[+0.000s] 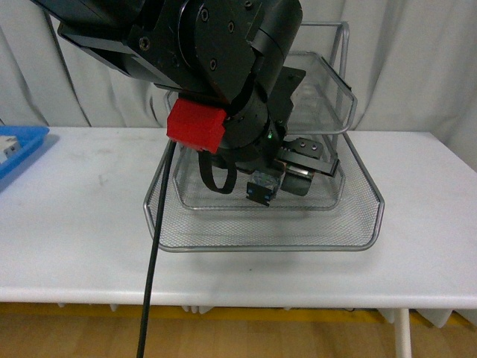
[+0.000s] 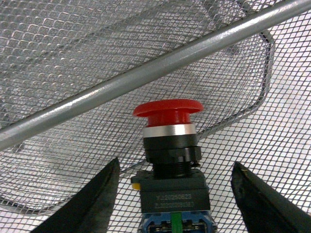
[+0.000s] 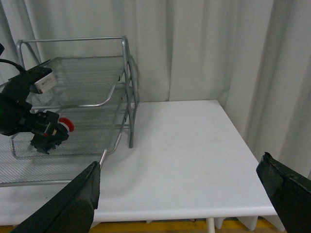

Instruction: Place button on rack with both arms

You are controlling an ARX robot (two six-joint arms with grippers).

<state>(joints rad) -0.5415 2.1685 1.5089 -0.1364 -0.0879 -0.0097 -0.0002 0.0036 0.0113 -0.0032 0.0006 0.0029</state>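
Two grippers, both spread: my left gripper (image 2: pixel 175 163) brackets the red-capped push-button switch (image 2: pixel 167 109) resting on the silver wire-mesh rack (image 2: pixel 146 73), my right gripper (image 3: pixel 179 165) hangs clear; I should back out straight, so neither jaw clips it.

Red-capped black button (image 2: pixel 169 145); silver mesh rack (image 1: pixel 371 216); white table (image 1: pixel 74 224).

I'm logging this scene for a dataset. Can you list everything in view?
rack: one, silver wire mesh, on the table
button: one, red cap on dark body, inside the rack
tray: one, blue, table's left end, something white on it
table: one, white
curtain: pale, behind
cable: one, black, hanging over the table's front
left arm: black with red block, reaching into the rack
left claw: open, either side of the button
right claw: open, empty, away from the rack
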